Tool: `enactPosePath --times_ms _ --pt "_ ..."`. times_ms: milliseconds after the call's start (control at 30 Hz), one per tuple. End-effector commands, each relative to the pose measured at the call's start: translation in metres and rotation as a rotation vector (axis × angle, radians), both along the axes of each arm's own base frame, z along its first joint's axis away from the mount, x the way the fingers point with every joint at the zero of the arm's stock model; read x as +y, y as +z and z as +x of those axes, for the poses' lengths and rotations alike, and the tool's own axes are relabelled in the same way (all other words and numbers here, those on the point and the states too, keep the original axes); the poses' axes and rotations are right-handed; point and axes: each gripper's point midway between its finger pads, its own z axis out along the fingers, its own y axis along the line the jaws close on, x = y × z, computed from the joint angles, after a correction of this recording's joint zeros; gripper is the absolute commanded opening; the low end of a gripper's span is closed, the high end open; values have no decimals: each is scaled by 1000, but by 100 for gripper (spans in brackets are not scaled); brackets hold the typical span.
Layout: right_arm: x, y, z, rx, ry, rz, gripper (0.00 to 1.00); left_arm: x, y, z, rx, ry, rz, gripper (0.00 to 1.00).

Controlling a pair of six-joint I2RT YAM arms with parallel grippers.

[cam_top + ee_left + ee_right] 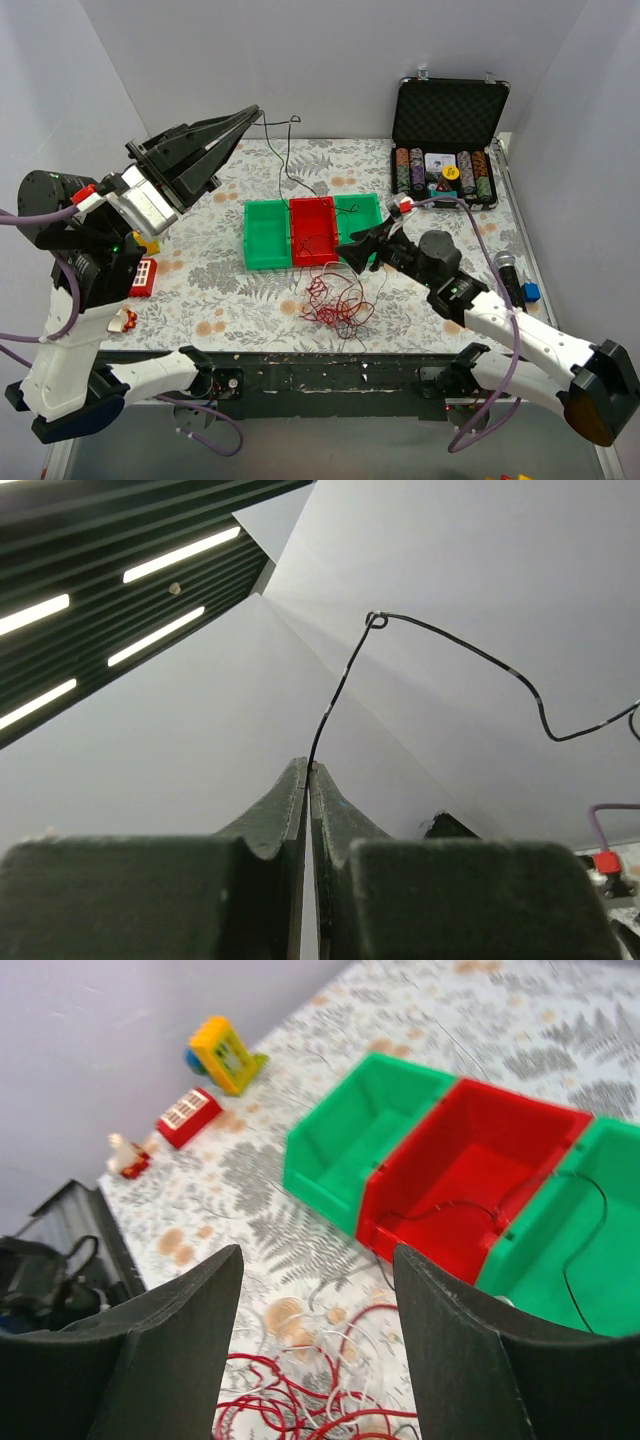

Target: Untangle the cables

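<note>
A tangle of thin red, dark and whitish cables [335,298] lies on the patterned table near its front edge, in front of the red bin. My left gripper [255,112] is raised high at the left and shut on one thin dark cable [283,150], which hangs down toward the bins; it shows in the left wrist view [345,685] leaving the fingertips. My right gripper [345,246] is open and empty, well above and behind the tangle. The right wrist view shows the red loops [320,1400] between its fingers, and dark strands draped across the red bin [470,1175].
Three joined bins, green [265,233], red [312,230] and green [360,212], stand mid-table. An open black case of poker chips [445,170] is at the back right. Small toys [143,275] lie at the left. A microphone [508,272] lies at the right edge.
</note>
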Motion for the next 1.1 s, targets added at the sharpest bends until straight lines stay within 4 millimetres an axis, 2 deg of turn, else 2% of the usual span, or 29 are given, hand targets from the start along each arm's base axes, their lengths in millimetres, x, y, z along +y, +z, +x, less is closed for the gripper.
enactPosePath --times_ms 0,167,300,467,567,733,900,967,1067 --pt "5 58 -40 -178 175 127 70 6 7 -1 -51 34 -28 0" --pt "16 77 -77 -268 312 120 70 3 1 2 -55 40 -10 0" --pt "32 78 -99 -304 398 77 70 2 -3 10 -50 67 -10 0" --pt "45 87 -97 -345 370 89 69 0 -6 12 -56 71 0 0" --pt "60 83 -94 -341 390 83 68 0 -5 13 -63 73 1 0" --pt "88 53 -65 -280 334 15 59 0 3 10 -64 58 -12 0" --pt "99 25 -69 -217 395 -35 42 3 12 9 -97 77 -30 0" --pt "96 2 -74 -181 420 -80 41 6 20 10 -152 114 -44 0" --pt "83 -46 -77 -104 415 -189 42 18 52 11 -220 163 -151 0"
